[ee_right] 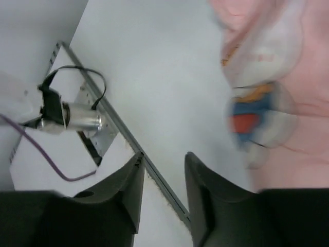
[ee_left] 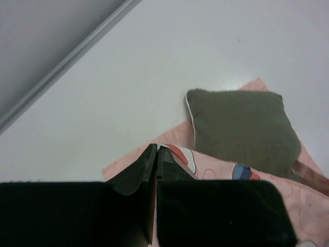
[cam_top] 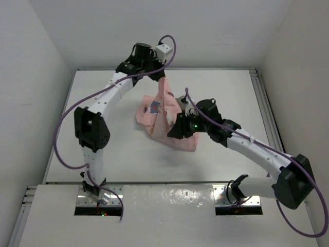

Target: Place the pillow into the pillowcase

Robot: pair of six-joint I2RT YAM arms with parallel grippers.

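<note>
Our left wrist view best shows the pillow (ee_left: 241,128), lying on the counter (ee_left: 154,72) with the pink pillowcase (ee_left: 211,167) under and across it. From above, cloth hides most of it. The left gripper (ee_left: 156,150) is clenched on the pillowcase edge. The right gripper (ee_right: 162,159) is released, with blurred cloth beside it.

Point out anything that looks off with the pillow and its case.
The pillow looks only partly in: most of it sticks out of the pillowcase, which lies crumpled, one edge pulled up by the shut left gripper. The right gripper is open and holds nothing.
</note>
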